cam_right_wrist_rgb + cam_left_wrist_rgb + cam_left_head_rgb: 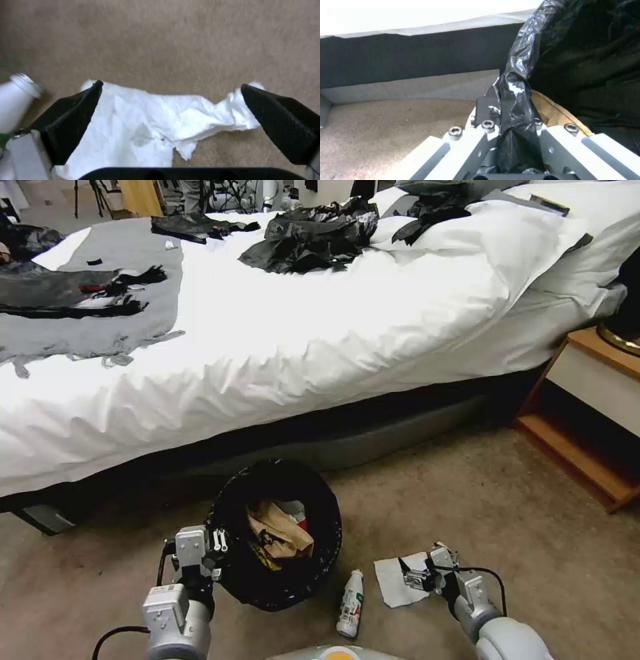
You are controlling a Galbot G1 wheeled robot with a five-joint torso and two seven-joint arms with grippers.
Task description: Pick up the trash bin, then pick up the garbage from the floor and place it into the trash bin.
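Head view: bottle (351, 604) lengthwise toward bed (300, 333)

The left gripper (215, 551) pinches the trash bin (275, 537) rim on the carpet (467, 493); the right gripper (417, 573) is over the tissue (395, 580); a bottle (351, 603) lies between them.

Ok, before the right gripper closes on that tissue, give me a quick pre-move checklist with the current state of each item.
1. Right gripper open: ok, its jaws are spread wide.
2. White tissue between the fingers: ok, it lies flat on the carpet and spans the gap.
3. Fingers touching the tissue: cannot tell; the tips sit over its edges.
4. Small white bottle clear of the grasp: ok, it lies on the carpet beside the tissue, outside the fingers.
5. Left gripper holding the trash bin: ok, shut on the black liner at the rim.
6. Room in the bin: ok, the brown paper bag leaves open space.
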